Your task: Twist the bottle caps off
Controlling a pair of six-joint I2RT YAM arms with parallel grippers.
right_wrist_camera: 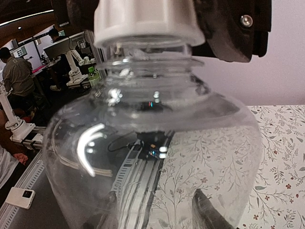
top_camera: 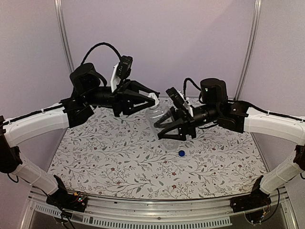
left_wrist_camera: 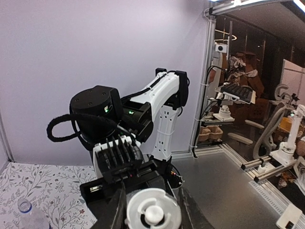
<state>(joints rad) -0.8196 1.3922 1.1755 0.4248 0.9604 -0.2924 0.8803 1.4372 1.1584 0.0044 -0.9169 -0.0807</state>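
Observation:
A plain clear bottle (top_camera: 160,118) hangs tilted above the table between both arms. My right gripper (top_camera: 167,130) is shut on its body; in the right wrist view the bottle (right_wrist_camera: 152,143) fills the frame and my fingers (right_wrist_camera: 209,214) show through it. My left gripper (top_camera: 152,98) is shut on the white cap (left_wrist_camera: 153,206), which sits on the neck (right_wrist_camera: 147,21) with dark fingers (right_wrist_camera: 228,28) against it. A blue cap (top_camera: 181,153) lies loose on the cloth. A second bottle (left_wrist_camera: 28,215), open-necked, stands at the lower left of the left wrist view.
The table carries a floral cloth (top_camera: 119,157). Pale lavender walls and metal frame posts (top_camera: 64,43) close the back and sides. The arm bases (top_camera: 66,198) sit at the near edge.

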